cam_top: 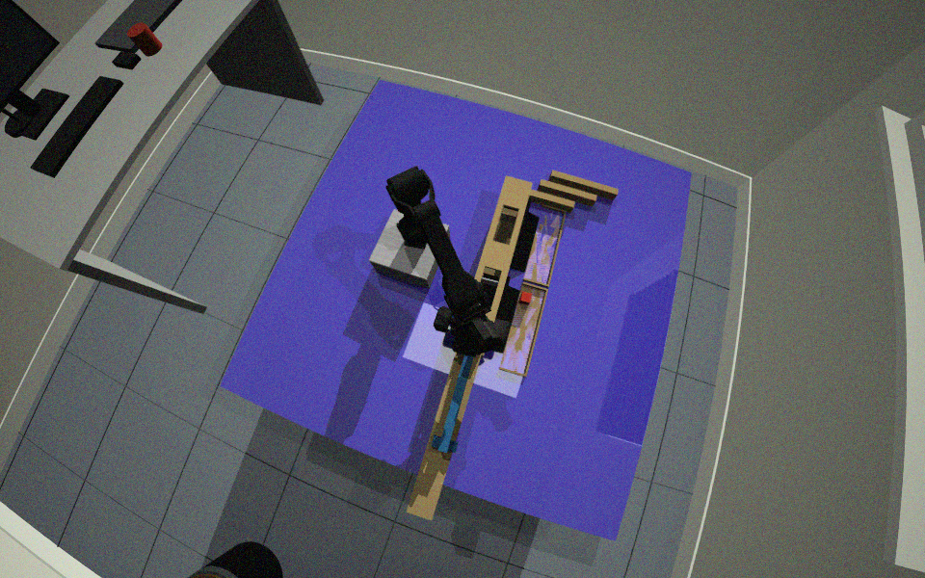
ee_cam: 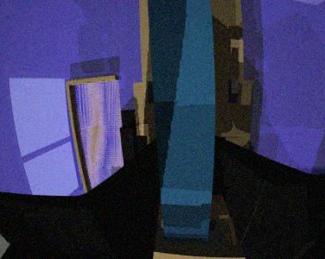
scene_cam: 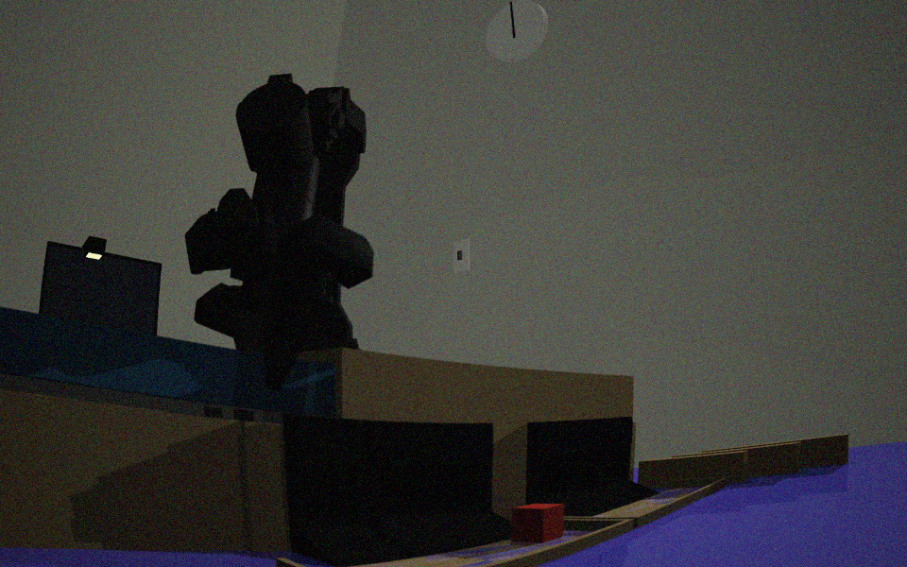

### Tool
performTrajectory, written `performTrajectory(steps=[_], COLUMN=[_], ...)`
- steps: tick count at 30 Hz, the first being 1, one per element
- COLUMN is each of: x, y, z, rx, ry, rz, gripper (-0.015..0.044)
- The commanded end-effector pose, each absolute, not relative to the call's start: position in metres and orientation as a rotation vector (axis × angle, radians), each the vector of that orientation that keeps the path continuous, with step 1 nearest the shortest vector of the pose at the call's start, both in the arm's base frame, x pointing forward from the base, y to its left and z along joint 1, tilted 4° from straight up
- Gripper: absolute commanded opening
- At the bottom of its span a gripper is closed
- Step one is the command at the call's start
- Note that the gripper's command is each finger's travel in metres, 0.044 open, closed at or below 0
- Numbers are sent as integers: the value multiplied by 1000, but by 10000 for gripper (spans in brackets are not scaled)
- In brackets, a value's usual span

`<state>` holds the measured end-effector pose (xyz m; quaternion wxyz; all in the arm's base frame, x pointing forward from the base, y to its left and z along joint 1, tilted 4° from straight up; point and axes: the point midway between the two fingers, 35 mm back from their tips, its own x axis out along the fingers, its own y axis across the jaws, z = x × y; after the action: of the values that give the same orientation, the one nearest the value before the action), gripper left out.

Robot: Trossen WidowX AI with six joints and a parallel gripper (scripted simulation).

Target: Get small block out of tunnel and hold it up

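The tan tunnel (cam_top: 517,188) (scene_cam: 485,394) has window openings on top and dark openings in its side. A long blue handle (cam_top: 460,391) (scene_cam: 161,380) (ee_cam: 194,82) runs out of its near end along an open wooden channel. My gripper (cam_top: 467,354) (scene_cam: 274,384) (ee_cam: 185,143) is shut on the blue handle, close to the tunnel's end. A small red block (cam_top: 525,297) (scene_cam: 538,523) lies outside the tunnel, in the shallow tray beside its side opening. The cage itself is hidden by the arm and the tunnel.
The wooden channel (cam_top: 423,496) extends past the handle's far end and over the blue table's edge. Low-rimmed trays (cam_top: 540,315) (ee_cam: 93,80) line the tunnel's side. Several loose wooden bars (cam_top: 584,183) (scene_cam: 795,454) lie beyond its other end. The arm's grey base (cam_top: 395,250) stands beside the tunnel.
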<state>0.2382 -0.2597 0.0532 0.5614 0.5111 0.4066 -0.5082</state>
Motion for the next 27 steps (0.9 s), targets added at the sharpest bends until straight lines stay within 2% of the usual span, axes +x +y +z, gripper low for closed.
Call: performTrajectory(steps=[1,16,27], x=[241,236,236], y=[-272,-318,-320], z=[53,46,46], rx=[1211,1207,1207], ry=[939,938,938], rz=[-1192,-1200,-1200], gripper=[0,0,0])
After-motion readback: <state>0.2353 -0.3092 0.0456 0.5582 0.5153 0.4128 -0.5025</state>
